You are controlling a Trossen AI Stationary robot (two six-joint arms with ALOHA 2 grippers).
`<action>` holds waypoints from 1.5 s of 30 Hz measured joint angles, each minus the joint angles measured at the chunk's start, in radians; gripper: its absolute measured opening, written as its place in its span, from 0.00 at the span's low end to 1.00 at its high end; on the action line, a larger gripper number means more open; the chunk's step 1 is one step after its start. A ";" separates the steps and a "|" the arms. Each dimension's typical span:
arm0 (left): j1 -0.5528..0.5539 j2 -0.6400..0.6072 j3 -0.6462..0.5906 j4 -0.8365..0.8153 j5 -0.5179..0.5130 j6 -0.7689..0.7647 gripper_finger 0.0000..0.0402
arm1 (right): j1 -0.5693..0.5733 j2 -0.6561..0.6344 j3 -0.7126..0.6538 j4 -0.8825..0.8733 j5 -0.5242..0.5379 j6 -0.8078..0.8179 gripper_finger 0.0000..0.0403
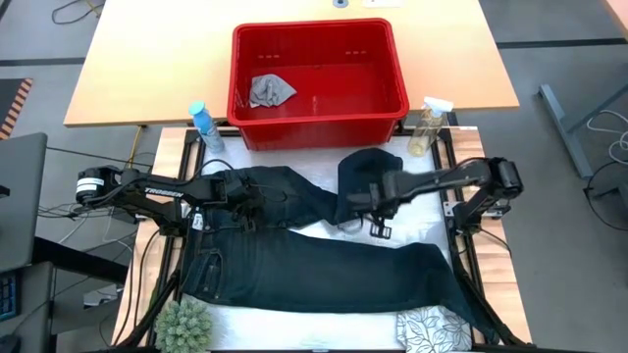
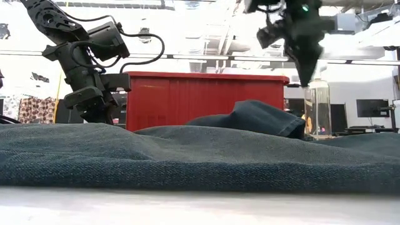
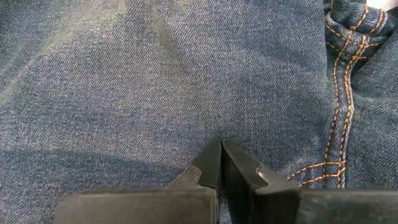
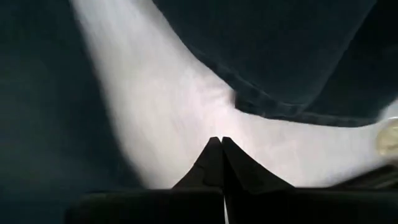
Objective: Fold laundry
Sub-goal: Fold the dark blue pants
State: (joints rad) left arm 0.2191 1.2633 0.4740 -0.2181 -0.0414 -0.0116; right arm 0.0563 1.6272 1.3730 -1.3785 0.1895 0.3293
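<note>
Grippers, left (image 3: 221, 144) and right (image 4: 216, 140), pinched closed above jeans (image 1: 324, 270).

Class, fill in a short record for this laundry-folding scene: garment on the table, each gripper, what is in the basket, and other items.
Garment: denim jeans spread across the table, one leg folded back
Left gripper: shut, resting on the jeans
Right gripper: shut, empty, above the gap between the legs
Basket: red plastic basket holding a small grey cloth
Others: leaf-print cloth, two spray bottles
</note>
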 joint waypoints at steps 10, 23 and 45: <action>0.000 0.000 0.000 0.000 -0.017 0.024 0.00 | -0.004 -0.002 0.081 -0.026 0.016 -0.161 0.05; 0.000 0.000 0.000 0.008 0.015 -0.027 0.00 | 0.050 -0.243 -0.431 0.731 -0.171 0.934 0.54; 0.000 0.000 0.000 0.008 0.018 0.026 0.00 | 0.103 -0.362 -0.707 0.754 0.470 1.692 0.59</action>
State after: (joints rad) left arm 0.2190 1.2633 0.4740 -0.2096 -0.0235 0.0147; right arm 0.1592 1.2648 0.6660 -0.6249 0.6598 2.0209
